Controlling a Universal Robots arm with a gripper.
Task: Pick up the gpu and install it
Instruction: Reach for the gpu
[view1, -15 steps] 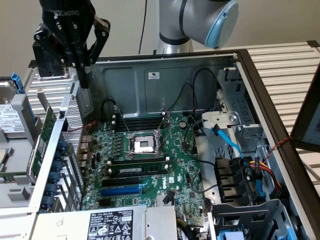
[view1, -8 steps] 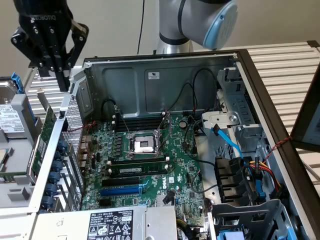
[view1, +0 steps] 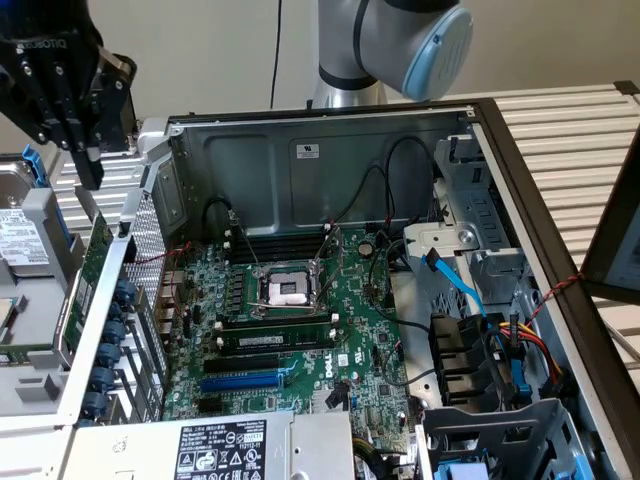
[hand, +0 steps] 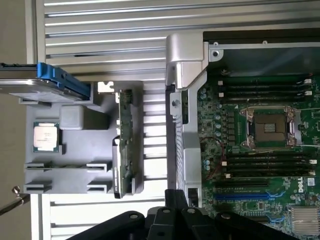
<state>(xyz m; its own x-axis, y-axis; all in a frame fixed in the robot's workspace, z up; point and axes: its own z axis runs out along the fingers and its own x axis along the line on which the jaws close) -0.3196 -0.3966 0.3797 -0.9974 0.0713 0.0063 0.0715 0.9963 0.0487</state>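
The black gripper (view1: 88, 168) has its two fingers pressed together and they hold nothing. It hangs in the air over the exterior view's left part, beside the rear corner of the case (view1: 300, 160), with its matte black links also seen in the wrist view (hand: 176, 210). Under it, not touching it, the gpu (view1: 93, 258) stands on its thin edge in a slot of the tray (hand: 75, 150). From the wrist view the gpu (hand: 125, 131) looks like a narrow green strip with a small bent metal bracket at one end. The tray is of grey moulded plastic with square pockets; one pocket keeps a square chip (hand: 46, 136) with a dull silver lid. At the tray's end lies a flat metal drive (hand: 25, 84) in a blue plastic frame. The tray rests on a table (hand: 100, 30) of pale ribbed metal slats. The case is an open box of grey sheet steel with a perforated rear wall. Inside lies the large green motherboard (view1: 300, 330), with a shiny square socket (view1: 285, 290) and a long thin RAM stick (view1: 275, 338). Behind the case stands the round silver arm (view1: 400, 40) with a light blue cap.
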